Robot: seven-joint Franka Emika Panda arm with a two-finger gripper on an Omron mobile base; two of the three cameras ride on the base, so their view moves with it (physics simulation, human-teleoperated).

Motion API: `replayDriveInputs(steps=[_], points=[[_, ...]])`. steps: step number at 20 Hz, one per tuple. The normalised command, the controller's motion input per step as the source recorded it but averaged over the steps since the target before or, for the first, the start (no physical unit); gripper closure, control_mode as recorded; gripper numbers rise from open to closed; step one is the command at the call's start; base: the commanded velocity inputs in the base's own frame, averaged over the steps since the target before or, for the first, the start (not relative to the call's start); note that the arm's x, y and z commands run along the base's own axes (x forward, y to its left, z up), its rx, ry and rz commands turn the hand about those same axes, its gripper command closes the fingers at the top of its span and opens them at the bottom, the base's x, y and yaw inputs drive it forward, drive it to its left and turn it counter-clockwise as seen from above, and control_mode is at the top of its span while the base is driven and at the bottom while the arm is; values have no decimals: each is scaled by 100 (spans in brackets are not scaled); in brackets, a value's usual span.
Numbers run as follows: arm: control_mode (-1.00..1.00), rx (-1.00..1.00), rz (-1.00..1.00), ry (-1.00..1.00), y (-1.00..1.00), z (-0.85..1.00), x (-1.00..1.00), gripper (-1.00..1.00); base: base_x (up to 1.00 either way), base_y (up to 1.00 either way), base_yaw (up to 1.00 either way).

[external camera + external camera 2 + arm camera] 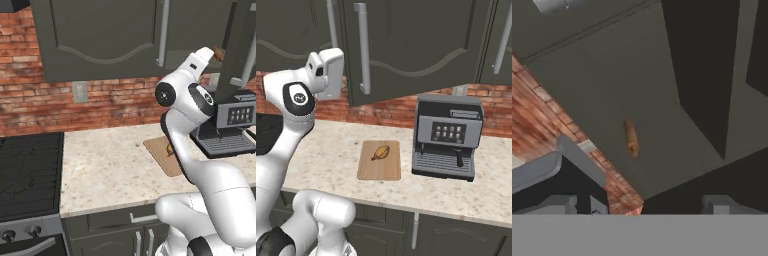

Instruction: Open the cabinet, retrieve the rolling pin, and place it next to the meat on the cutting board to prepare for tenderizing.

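With the cabinet [416, 45] door swung out, I keep the gripper [637, 207] spread wide and empty, short of the rolling pin [631, 137] lying on the cabinet floor. I'd first sweep right to push the half-open door wider.

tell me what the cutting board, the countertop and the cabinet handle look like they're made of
Cutting board: probably wood, matte light tan with faint grain.
Countertop: looks like stone, speckled beige, slightly polished.
Cabinet handle: likely brushed metal, a silver-grey bar with soft highlights.
All rendered, so these are only appearances.
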Motion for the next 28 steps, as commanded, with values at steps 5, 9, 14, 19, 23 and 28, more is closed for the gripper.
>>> replayDriveInputs(steps=[5,9,14,19,23,28], points=[[-100,0,-18,4,-35,-2,1,-100,0,0,0],[-100,0,-18,0,-41,0,-39,-100,0,0,0],[-100,0,-19,0,-42,0,-67,-100,0,0,0],[-100,0,-19,0,-46,0,-74,-100,0,0,0],[-100,0,-19,0,-56,0,-55,-100,0,0,0],[-100,0,-14,0,-77,0,-18,-100,0,0,0]])
